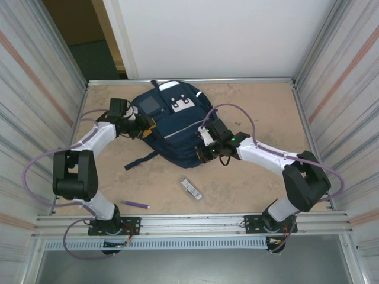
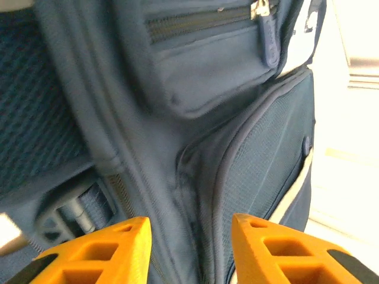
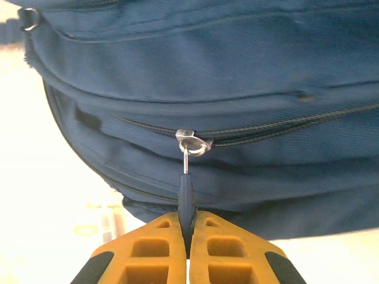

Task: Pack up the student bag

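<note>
Top external view: student bag [image 1: 172, 127] lying on the tabletop [image 1: 254, 183], far centre, between both arms.
Right pincer [image 3: 188, 220] pinched tight on a zipper pull [image 3: 186, 190]; left pincer [image 2: 189, 228] parted, close against the bag's side fabric.

We can't identify the small striped item [image 1: 191, 189] or the purple stick [image 1: 136, 204], both too small. The lower end of the zipper pull [image 3: 186, 189] hides inside the right gripper [image 3: 188, 222]. The student bag [image 2: 249, 154] looks blurred close up and is cropped on some sides.
</note>
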Available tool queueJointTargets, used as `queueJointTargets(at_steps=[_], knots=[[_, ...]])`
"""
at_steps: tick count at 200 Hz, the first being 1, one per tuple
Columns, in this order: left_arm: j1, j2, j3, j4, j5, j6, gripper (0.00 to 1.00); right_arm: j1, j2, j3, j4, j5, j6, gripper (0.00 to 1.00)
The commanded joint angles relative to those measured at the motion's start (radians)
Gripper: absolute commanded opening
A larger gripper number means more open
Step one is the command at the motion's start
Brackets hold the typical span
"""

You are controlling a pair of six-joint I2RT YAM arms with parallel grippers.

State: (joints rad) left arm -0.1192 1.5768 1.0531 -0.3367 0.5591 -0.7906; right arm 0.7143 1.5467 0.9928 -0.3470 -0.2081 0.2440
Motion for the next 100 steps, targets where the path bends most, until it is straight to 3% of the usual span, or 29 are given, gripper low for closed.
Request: queueJointTargets(at_steps=[1,25,55,100], knots=[[-0.086,-0.192,-0.111,-0.036,-0.076,-0.076,0.42,0.047,0.022,0.056,-0.021,0.001,0.018,0.00],[-0.246,-0.311,-0.215,0.026,-0.215,-0.185,0.46,0.071,0.021,0.070,-0.005,-0.017,0.016,0.00],[-0.361,-0.316,-0.254,0.090,-0.316,-0.289,0.47,0.086,-0.009,0.065,0.019,-0.063,0.023,0.00],[-0.445,-0.213,-0.261,0.182,-0.361,-0.397,0.49,0.115,-0.052,0.067,0.027,-0.084,0.042,0.00]])
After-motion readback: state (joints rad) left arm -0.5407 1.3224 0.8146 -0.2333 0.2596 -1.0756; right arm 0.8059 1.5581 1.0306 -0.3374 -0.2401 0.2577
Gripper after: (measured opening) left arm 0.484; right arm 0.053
